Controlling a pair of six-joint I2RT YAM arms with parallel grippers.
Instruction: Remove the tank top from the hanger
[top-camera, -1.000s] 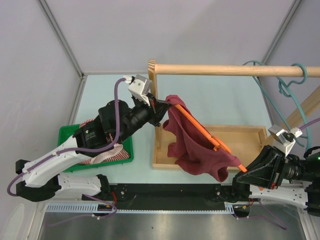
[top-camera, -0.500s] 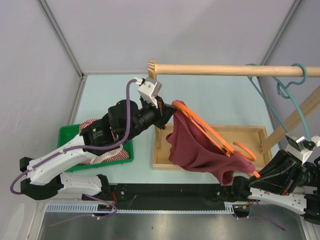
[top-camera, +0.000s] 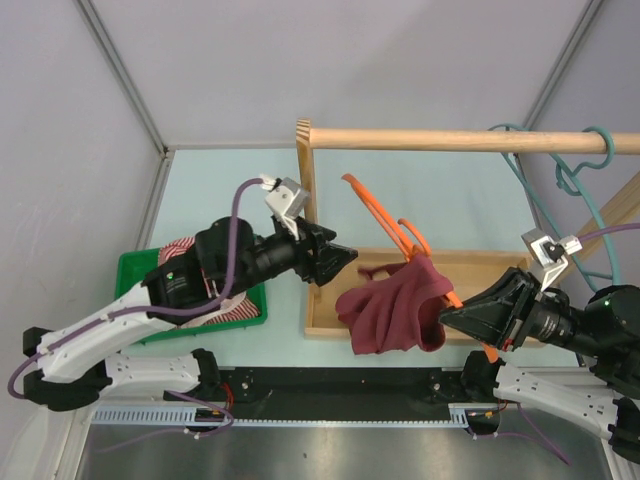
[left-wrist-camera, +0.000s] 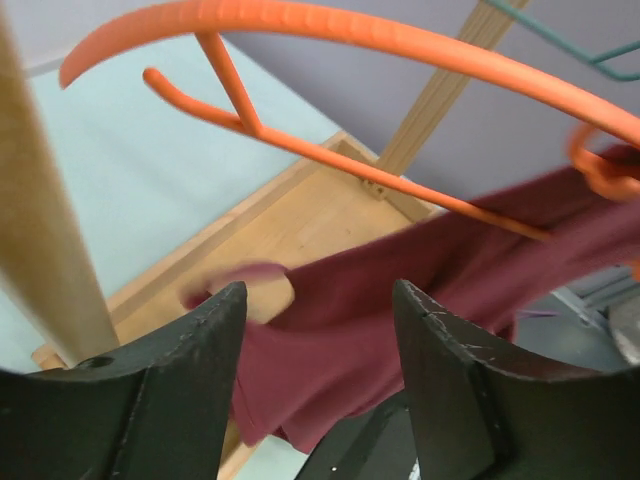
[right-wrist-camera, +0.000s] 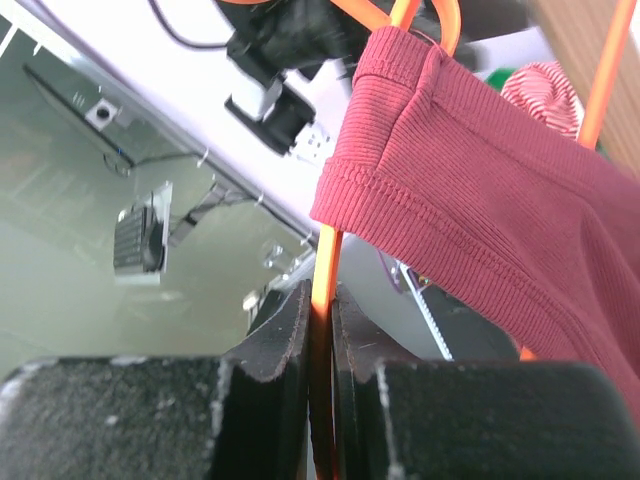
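letting go, the left tool (top-camera: 340, 257) now gapes empty; the tank top (top-camera: 388, 318) has slid off one hanger (top-camera: 383, 213) arm, half freed, bunching near the right tool (top-camera: 447, 316), which is clamped on the hanger.

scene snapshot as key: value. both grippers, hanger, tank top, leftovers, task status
left gripper: open, empty, beside the wooden post
right gripper: shut on the orange hanger
orange hanger: off the wooden rail, tilted, upper arm bare
tank top: maroon, bunched at the hanger's lower end by the right gripper, one strap looped over it
other: teal hanger on the rail; striped cloth in the green bin
status: tank top not yet off the hanger
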